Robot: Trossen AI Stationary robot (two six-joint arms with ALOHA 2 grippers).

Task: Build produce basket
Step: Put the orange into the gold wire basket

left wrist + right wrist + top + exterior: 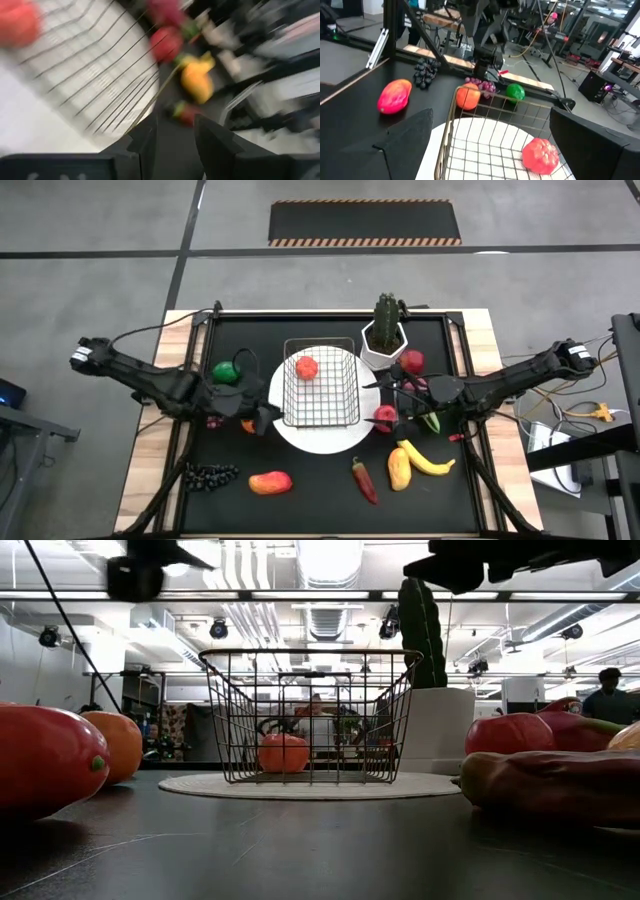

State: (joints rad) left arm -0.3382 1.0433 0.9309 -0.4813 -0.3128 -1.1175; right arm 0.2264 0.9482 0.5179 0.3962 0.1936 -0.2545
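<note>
The wire basket [320, 385] stands on a round white plate [322, 440], with one red fruit [306, 367] lying on its floor. That fruit also shows in the low view [283, 752] and the right wrist view [540, 154]. My left gripper [264, 418] hovers open and empty at the basket's near left corner; its own view [175, 145] is blurred. My right gripper [380, 387] is wide open and empty just right of the basket, looking over its rim [495, 150]. The rest of the produce lies loose on the black mat.
A cactus in a white pot [385, 335] stands at the basket's far right corner. Left of the basket lie a green piece [225, 373], orange [468, 96] and purple grapes [482, 86]. Near side: dark grapes [210, 475], mango [270, 482], chili [365, 480], banana [430, 462]. Right: apple [385, 415].
</note>
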